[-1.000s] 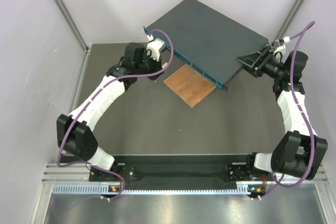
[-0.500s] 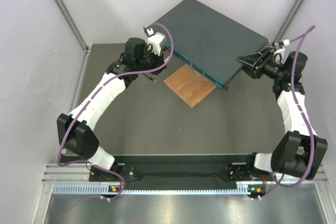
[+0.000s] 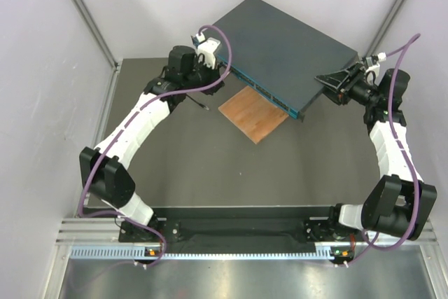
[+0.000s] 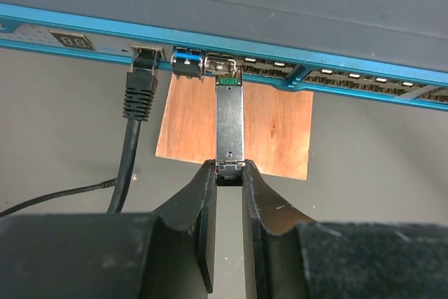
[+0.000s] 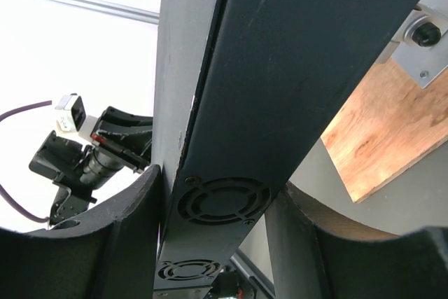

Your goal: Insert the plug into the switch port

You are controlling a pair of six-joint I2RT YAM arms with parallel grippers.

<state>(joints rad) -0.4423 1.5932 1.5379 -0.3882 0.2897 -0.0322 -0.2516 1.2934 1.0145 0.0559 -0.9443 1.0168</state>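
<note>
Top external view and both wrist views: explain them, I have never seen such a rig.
This is a two-armed robot bolted to a table. The top view looks down from above; each wrist view looks out from one arm's wrist. A network switch lies partly over a wooden board. The right gripper clamps the switch's end. The left gripper pinches the plug, a slim silver piece, its tip at a switch port in the teal face. A black cable sits in a nearby port.

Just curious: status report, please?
Left gripper shut on silver module, tip at a port. Right gripper shut on network switch. Cable plug sits in another port. No obstruction.
</note>
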